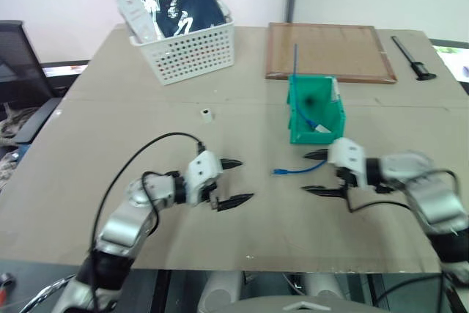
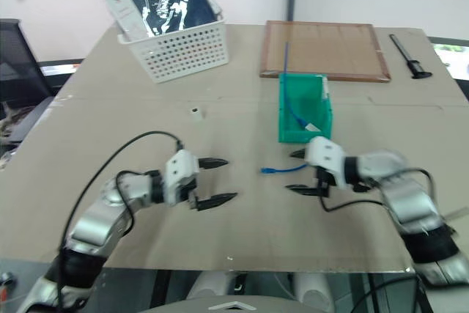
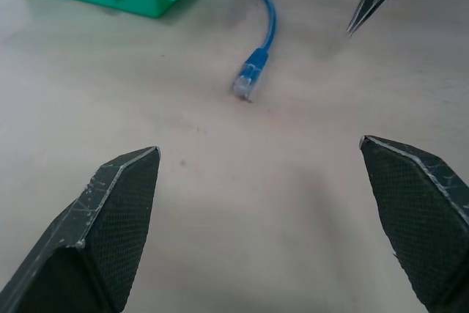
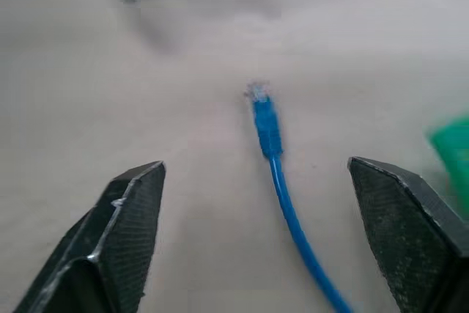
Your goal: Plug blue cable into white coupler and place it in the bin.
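Nearest the camera, the left gripper [image 1: 234, 180] is hovering low over the table [image 1: 88, 152] with its black, cross-hatched fingers spread wide and empty, pointing inward toward the middle, probably so it can meet the cable end. Farther back on the left, the white coupler [image 1: 207, 113], a tiny boxy plastic block, is lying alone on the bare tabletop, well apart from both grippers and not yet plugged. Between the two grippers, the blue cable [image 1: 292, 171] is resting on the matte beige surface, its small clear plug pointing left and its thin, glossy length curving back toward the bin [image 1: 314, 111], a green plastic box. On the right, the right gripper [image 1: 315, 173] is facing the plug with its jaws apart, holding nothing.
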Motion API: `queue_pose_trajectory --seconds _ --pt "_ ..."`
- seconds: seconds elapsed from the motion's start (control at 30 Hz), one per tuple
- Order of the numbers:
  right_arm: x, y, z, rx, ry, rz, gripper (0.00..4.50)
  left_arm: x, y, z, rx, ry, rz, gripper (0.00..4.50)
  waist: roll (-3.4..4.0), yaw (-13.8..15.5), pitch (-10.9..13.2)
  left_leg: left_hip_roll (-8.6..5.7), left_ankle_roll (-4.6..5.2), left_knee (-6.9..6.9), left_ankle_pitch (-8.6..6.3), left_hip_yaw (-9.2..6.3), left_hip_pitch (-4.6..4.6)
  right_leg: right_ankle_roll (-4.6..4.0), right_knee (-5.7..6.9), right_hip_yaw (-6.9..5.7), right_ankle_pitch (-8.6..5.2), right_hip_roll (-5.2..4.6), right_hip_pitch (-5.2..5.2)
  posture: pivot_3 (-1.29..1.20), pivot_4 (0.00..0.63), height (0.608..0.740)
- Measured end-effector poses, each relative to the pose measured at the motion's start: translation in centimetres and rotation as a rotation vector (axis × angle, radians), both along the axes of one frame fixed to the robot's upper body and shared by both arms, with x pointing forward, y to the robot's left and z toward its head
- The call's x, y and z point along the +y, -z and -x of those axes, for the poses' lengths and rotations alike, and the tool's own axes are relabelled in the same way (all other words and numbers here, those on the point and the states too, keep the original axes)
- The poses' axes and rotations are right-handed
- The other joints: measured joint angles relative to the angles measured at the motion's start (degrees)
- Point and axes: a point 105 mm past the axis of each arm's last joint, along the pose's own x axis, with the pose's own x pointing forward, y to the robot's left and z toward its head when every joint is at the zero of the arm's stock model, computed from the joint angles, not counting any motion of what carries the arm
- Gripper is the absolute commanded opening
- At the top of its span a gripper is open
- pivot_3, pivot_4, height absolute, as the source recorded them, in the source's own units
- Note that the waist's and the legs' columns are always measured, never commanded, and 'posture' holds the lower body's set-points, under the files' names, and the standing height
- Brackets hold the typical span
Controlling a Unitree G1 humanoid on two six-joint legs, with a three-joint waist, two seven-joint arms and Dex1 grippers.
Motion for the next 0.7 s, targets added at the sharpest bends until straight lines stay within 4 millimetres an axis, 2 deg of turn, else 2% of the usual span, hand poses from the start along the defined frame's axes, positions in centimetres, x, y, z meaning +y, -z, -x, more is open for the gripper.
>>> queue_pose_trajectory --seconds 0.1,0.23,0.33,0.4,0.5,0.7 --pt "-2.6 0.2 2.7 -0.064 0.132 -0.078 3.84 -0.9 0.4 -1.4 -0.002 0.028 -0.032 4.5 0.03 0.2 0.0 -0.01 0.0 0.01 0.0 0.16 0.01 0.0 0.03 -0.06 -0.01 0.06 0.03 0.0 0.15 0.738" --pt "-4.2 0.5 4.5 -0.076 0.236 -0.082 3.84 -1.7 0.6 -2.3 -0.009 0.051 -0.036 4.5 0.18 -0.2 0.0 0.0 0.01 0.0 0.0 0.28 0.14 0.02 0.1 0.09 -0.02 0.07 0.06 0.0 0.15 0.738" --pt "-5.8 1.1 7.4 -0.069 0.343 -0.067 3.84 -3.1 0.8 -3.8 -0.032 0.091 -0.055 4.5 0.12 -0.1 -0.1 0.05 0.01 0.02 0.0 0.31 0.19 0.04 0.09 0.05 -0.03 0.14 0.16 0.0 0.15 0.738" --pt "-6.1 1.3 8.3 -0.061 0.368 -0.06 3.84 -3.6 0.8 -4.5 -0.051 0.109 -0.075 4.5 0.08 0.0 -0.1 -0.03 0.01 0.05 0.0 0.34 0.19 0.05 0.07 0.07 -0.03 0.13 0.16 0.0 0.15 0.738" --pt "-6.5 1.3 8.9 -0.071 0.397 -0.053 3.87 -4.5 1.1 -5.1 -0.063 0.145 -0.096 3.63 0.06 -0.4 -0.1 -0.03 0.01 0.06 0.0 0.42 0.21 0.18 0.06 0.13 -0.1 0.11 0.16 0.0 0.15 0.738" --pt "-6.7 1.1 9.1 -0.101 0.436 -0.048 3.87 -5.4 1.5 -4.9 -0.054 0.248 -0.13 0.86 0.06 -0.6 -0.1 -0.01 0.01 0.05 0.0 0.37 0.21 0.21 0.07 0.1 -0.13 0.11 0.17 0.0 0.15 0.738"
